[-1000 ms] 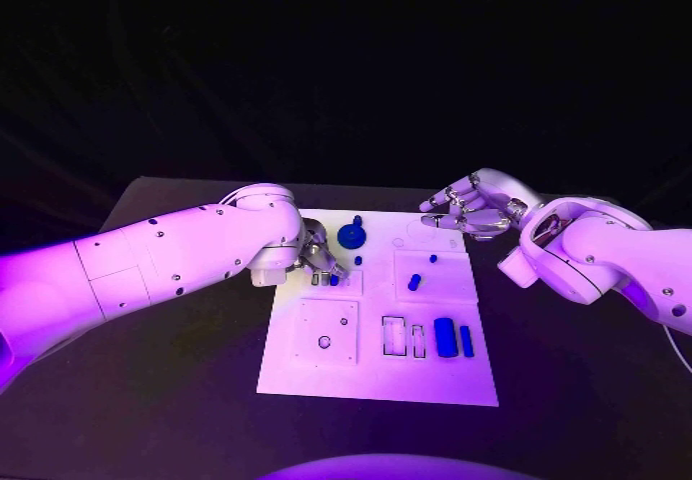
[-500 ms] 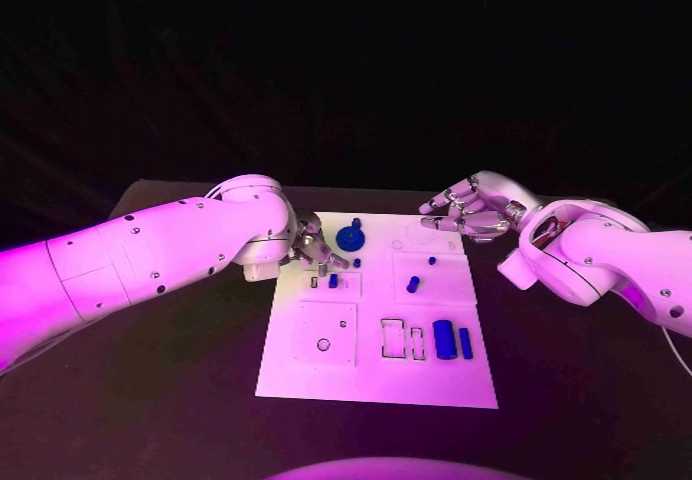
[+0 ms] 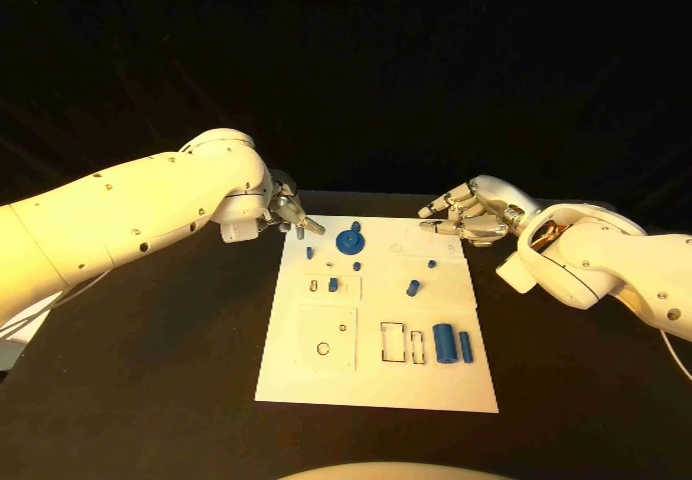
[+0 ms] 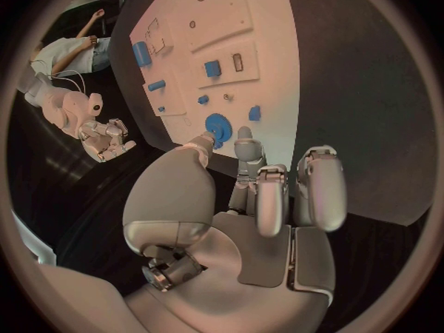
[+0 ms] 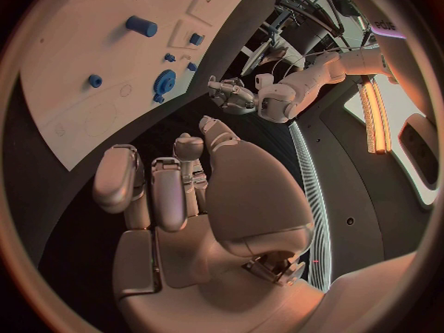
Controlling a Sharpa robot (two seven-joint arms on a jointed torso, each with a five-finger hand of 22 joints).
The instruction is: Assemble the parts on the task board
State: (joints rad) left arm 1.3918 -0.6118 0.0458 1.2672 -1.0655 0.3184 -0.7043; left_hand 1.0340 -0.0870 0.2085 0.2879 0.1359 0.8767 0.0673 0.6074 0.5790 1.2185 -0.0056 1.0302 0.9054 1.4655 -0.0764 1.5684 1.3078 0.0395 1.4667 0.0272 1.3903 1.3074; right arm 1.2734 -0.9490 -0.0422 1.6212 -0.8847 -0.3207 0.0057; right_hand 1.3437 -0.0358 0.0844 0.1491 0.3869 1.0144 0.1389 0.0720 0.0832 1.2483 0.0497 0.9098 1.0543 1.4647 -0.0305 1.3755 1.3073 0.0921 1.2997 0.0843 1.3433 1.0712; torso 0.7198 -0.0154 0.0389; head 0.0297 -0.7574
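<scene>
The white task board [image 3: 378, 375] lies mid-table. On its far part sit a blue gear [image 3: 351, 240] and several small blue pieces, among them one by the left edge [image 3: 310, 252] and one standing in a slot [image 3: 333, 285]. Two blue cylinders [image 3: 444, 343] lie near the right middle. My left hand [image 3: 284, 212] hovers off the board's far left corner, fingers apart and holding nothing; the left wrist view shows it [image 4: 268, 192] beside the gear [image 4: 218, 126]. My right hand [image 3: 464, 212] hangs over the far right corner, fingers loosely bent and holding nothing [image 5: 185, 192].
Black table [image 3: 173, 380] surrounds the board on all sides. The board's near part holds outlined recesses [image 3: 392, 338] and a raised square plate [image 3: 327, 333]. The right wrist view takes in the board [image 5: 83, 111], the gear [image 5: 166, 80] and my left hand [image 5: 231, 92].
My left hand has moved off the board's far left part and drawn back to the left, uncovering the small blue piece by the left edge. The right hand has barely moved.
</scene>
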